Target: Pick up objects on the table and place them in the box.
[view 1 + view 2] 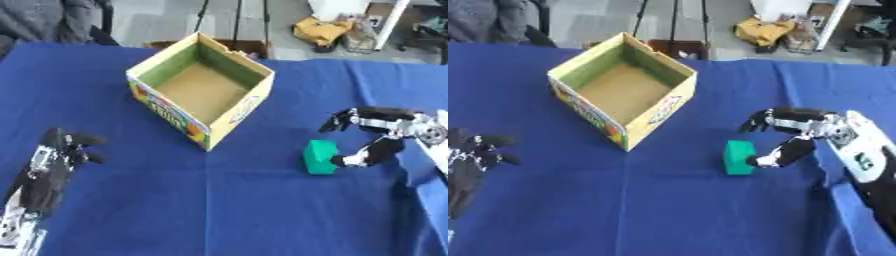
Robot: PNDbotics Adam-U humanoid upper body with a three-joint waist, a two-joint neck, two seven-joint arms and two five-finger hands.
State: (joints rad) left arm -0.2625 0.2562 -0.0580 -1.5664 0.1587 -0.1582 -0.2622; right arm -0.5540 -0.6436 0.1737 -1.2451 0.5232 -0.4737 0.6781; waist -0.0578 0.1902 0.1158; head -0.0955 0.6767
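Green block (738, 157) sat on the blue worktop (219, 200), well right of the box (201, 90) and a bit nearer the robot than the box's near corner. Box was open-topped, yellow walls, bare brown floor, nothing inside.

Right hand (794, 132) was at the block's right side. Its thumb tip touched or nearly touched the block's right face; the fingers (756, 121) arched over, apart from the block, on its far right side. So: spread wide, not closed on anything yet.

Step in hand, as I judged it: getting a grasp on the block. To do it well:
- bring the fingers down past the far-left face so the block sat between them and the thumb, not just nudged from one side
- close across opposite flat faces, low enough that it wouldn't pivot out
- lift straight up before moving left; box wall was tall, so the block needed to clear the rim
- release over the box floor, not over the corner

Risk: thumb alone pushing would slide the block left on the cloth.

Left hand (61, 150) lay idle near the lower left, fingers relaxed, holding nothing.

View differences: the right eye view showed more of the right forearm and its white casing (864, 150), plus the blue cloth edge at lower right. The left eye view showed the left arm along its length; in the right eye view only that hand's fingers and much of its palm showed at the edge.
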